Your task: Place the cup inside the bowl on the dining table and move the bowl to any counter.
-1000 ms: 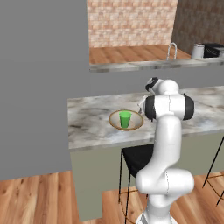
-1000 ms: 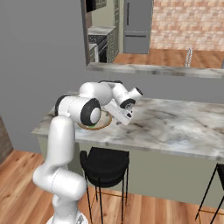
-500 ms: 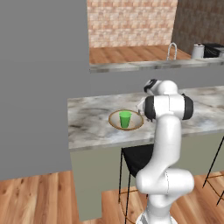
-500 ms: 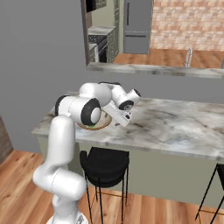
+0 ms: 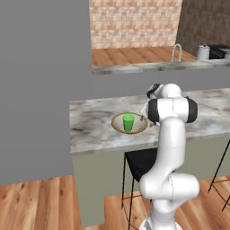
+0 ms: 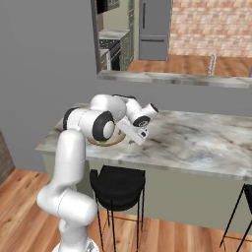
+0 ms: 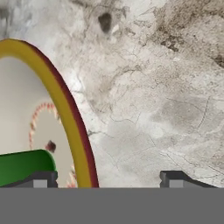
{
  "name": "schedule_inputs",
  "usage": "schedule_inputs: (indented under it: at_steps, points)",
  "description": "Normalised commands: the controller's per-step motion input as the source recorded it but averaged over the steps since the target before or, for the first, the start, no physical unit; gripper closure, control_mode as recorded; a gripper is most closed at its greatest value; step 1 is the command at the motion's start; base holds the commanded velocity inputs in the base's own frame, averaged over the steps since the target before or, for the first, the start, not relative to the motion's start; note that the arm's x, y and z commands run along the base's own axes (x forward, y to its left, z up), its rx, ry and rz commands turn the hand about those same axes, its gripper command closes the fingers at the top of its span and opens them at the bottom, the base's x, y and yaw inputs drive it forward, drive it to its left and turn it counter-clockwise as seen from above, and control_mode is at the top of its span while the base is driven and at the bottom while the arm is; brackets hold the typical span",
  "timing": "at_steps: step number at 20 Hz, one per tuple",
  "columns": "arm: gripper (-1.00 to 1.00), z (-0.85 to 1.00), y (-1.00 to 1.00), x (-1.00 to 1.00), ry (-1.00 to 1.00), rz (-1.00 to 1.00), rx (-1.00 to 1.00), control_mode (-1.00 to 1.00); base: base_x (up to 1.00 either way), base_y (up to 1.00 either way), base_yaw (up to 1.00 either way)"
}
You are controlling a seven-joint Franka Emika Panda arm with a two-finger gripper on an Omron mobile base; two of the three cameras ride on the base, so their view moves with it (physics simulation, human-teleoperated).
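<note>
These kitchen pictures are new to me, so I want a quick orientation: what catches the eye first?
The small bright green cup stands upright inside the wide beige bowl with the brown rim on the long marble dining table. The white arm's gripper sits low at the bowl's rim, one fingertip inside it and one outside.

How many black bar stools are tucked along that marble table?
2. One stool stands under the dining table just behind the arm; another shows at the right edge of the right base view. The arm may hide more.
</note>
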Motion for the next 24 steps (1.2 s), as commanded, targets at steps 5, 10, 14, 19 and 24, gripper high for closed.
schedule_inputs:
  at_steps: [5,10,14,19,24]
  points:
    - [-1.0,-0.16,0.11,0.0,0.0,0.0,0.0,-1.0,0.0,0.0,0.0]
    - [-1.0,-0.05,0.15,0.02,0.0,0.0,0.0,-1.0,0.0,0.0,0.0]
    - [-1.0,0.0,0.3,0.0,0.0,0.0,0.0,-1.0,0.0,0.0,0.0]
    - [-1.0,-0.03,0.34,0.0,0.0,0.0,0.0,-1.0,0.0,0.0,0.0]
    - [-1.0,-0.04,0.17,0.0,0.0,0.0,0.0,-1.0,0.0,0.0,0.0]
